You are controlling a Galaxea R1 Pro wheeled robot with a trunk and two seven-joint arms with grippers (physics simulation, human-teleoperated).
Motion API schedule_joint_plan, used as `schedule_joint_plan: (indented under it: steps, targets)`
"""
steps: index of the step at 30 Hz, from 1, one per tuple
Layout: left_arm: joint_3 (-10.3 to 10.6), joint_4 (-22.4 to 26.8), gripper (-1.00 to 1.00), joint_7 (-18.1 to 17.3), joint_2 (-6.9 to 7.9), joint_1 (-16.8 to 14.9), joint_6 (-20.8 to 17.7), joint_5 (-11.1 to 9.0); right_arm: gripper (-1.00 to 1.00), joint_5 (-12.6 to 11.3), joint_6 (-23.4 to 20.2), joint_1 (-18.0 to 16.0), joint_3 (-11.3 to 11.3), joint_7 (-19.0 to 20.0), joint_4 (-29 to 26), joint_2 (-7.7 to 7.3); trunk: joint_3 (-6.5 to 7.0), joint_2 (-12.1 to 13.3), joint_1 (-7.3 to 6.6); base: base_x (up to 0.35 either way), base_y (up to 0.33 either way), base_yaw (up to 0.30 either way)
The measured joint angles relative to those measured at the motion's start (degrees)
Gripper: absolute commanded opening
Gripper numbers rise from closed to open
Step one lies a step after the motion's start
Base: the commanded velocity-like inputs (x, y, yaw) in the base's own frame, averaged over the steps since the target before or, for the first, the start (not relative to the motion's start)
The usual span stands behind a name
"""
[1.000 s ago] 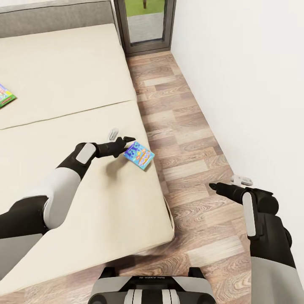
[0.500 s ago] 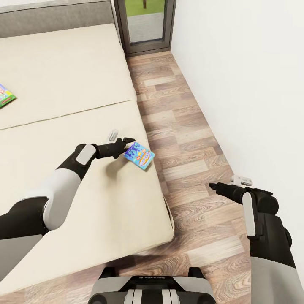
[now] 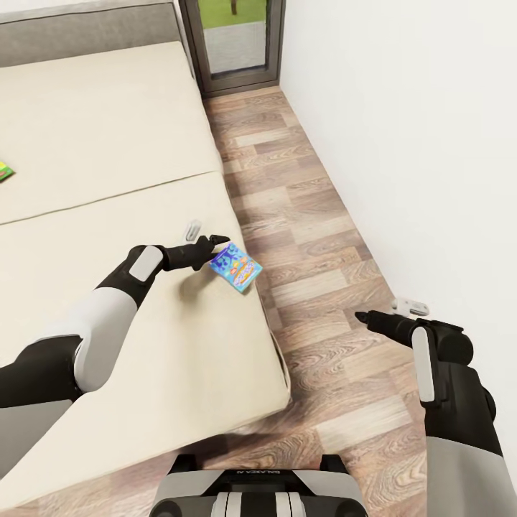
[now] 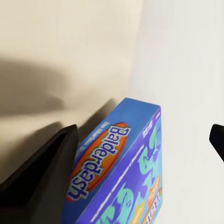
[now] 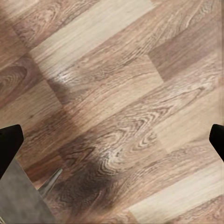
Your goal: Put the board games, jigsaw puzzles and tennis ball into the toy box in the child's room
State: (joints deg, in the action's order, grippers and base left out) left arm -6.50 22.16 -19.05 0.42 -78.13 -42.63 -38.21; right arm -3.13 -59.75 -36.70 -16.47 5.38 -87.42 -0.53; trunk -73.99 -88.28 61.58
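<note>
Left hand (image 3: 215,243) is open next to the blue game box (image 3: 235,265) just above the bed's (image 3: 108,143) right edge. Right hand (image 3: 362,317) hangs over the floor (image 3: 316,215), fingers spread wide.

At the head view's nine o'clock edge we saw only a green corner of a second board game (image 3: 4,171); the frame cut off the rest. In the left wrist view the blue board game (image 4: 122,175) ran off at six o'clock.
</note>
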Motion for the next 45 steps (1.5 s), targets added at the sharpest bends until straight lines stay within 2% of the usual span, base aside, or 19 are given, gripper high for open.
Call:
schedule_joint_plan:
  steps: [37, 41, 43, 44, 45]
  targets:
    - [-0.2, 0.1, 1.0, -1.0, 0.4, 1.0, 0.1, 0.1, 1.0, 0.0, 0.0, 0.6, 0.1, 0.0, 0.0, 0.07, 0.0, 0.0, 0.0, 0.0, 0.0, -0.01]
    - [-0.2, 0.9, 1.0, -1.2, 0.99, 1.9, 0.0, 0.1, 1.0, 0.0, 0.0, 1.6, 0.2, 0.0, 0.0, -0.04, 0.0, 0.0, 0.0, 0.0, 0.0, 0.0]
    - [-0.3, 2.4, 1.0, -1.5, 2.25, 3.3, -0.1, 0.1, 1.0, 0.0, 0.0, 2.1, 0.3, 0.0, 0.0, -0.14, 0.0, 0.0, 0.0, 0.0, 0.0, 0.0]
    - [-0.3, 2.4, 1.0, -1.5, 2.28, 3.3, -0.1, 0.1, 1.0, 0.0, 0.0, 2.1, 0.3, 0.0, 0.0, -0.14, 0.0, 0.0, 0.0, 0.0, 0.0, 0.0]
    - [-0.4, 3.6, 1.0, -1.8, 3.13, 4.3, -0.1, 0.0, 1.0, -0.1, 0.0, 2.2, 0.3, 0.1, 0.1, -0.19, 0.0, 0.0, 0.0, 0.0, 0.0, 0.0]
